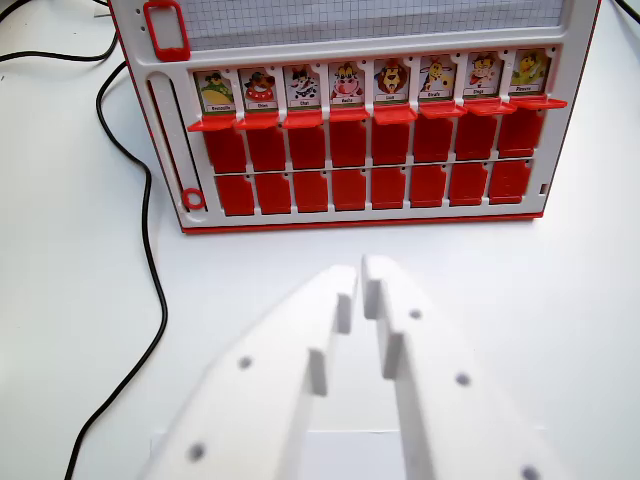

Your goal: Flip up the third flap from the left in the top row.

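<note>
A red and white flap board point(365, 212) stands on the white table across the top of the wrist view. Its far row holds several flaps standing upright, each showing a cartoon animal card. The third from the left is a cow card point(302, 88). Below it, two rows of red flaps point(307, 190) lie flat. My white gripper point(359, 268) fills the bottom centre, on the near side of the board and apart from it. Its fingertips are almost touching, with nothing between them.
A black cable point(150, 230) snakes down the table on the wrist view's left, beside the board. A red slider point(165, 30) sits at the board's top left corner and a red ring point(193, 200) at its lower left.
</note>
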You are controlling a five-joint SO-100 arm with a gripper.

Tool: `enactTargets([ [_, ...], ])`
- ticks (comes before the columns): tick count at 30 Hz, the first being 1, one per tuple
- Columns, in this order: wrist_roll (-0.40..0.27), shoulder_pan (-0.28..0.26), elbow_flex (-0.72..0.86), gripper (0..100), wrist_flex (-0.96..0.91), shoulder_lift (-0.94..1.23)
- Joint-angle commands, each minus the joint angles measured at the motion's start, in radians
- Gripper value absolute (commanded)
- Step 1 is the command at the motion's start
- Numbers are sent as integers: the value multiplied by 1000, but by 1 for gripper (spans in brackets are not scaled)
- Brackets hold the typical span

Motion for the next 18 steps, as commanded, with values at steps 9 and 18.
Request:
enactTargets([
  [9, -6, -9, -38, 0, -26, 32],
  [18, -8, -8, -37, 0, -29, 32],
])
